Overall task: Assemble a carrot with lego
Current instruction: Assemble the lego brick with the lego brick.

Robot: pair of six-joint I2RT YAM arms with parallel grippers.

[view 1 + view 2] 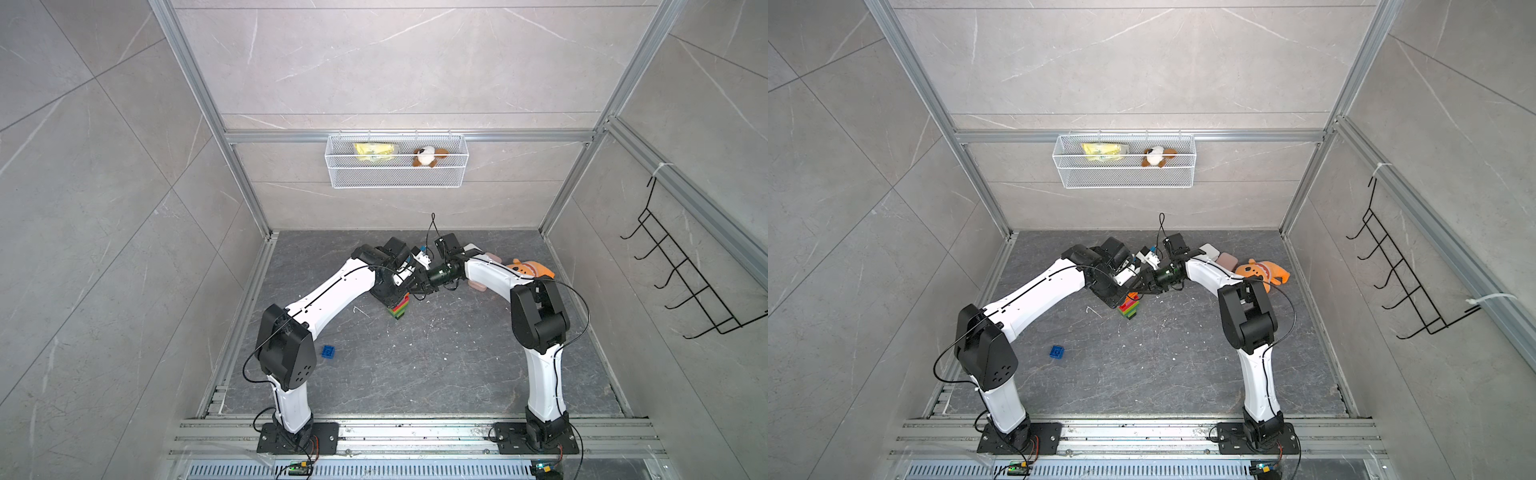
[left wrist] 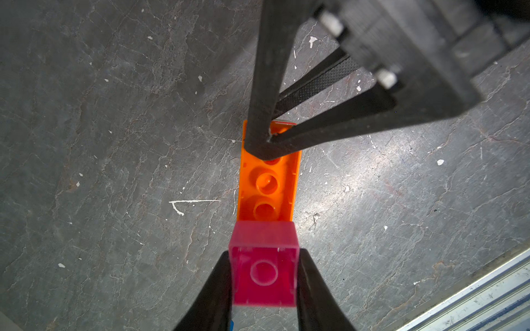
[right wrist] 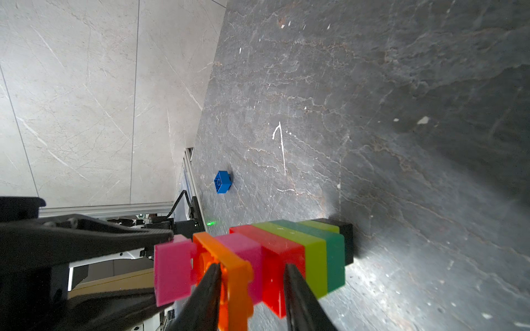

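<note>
The carrot [image 1: 400, 309] [image 1: 1128, 308] [image 3: 312, 252] is a stack of black, dark green, lime, red, pink and orange layers, black tip down at the floor. My right gripper [image 3: 251, 268] [image 2: 266, 143] is closing on its wide end, one finger by the orange brick's [image 2: 268, 183] studded face and the other by the red layer. My left gripper [image 2: 264, 255] is shut on a pink brick [image 2: 263, 275] [image 3: 172, 272], which sits against one end of the orange brick's studs. A loose blue lego brick [image 1: 328, 352] [image 1: 1056, 352] [image 3: 222, 182] lies on the floor beside the left arm.
An orange plush toy [image 1: 530, 268] [image 1: 1262, 270] lies behind the right arm, next to a pink case [image 1: 1227, 261] and a white case [image 1: 1209, 250]. A wire basket [image 1: 397, 178] hangs on the back wall. A black hook rack [image 1: 685, 282] is on the right wall.
</note>
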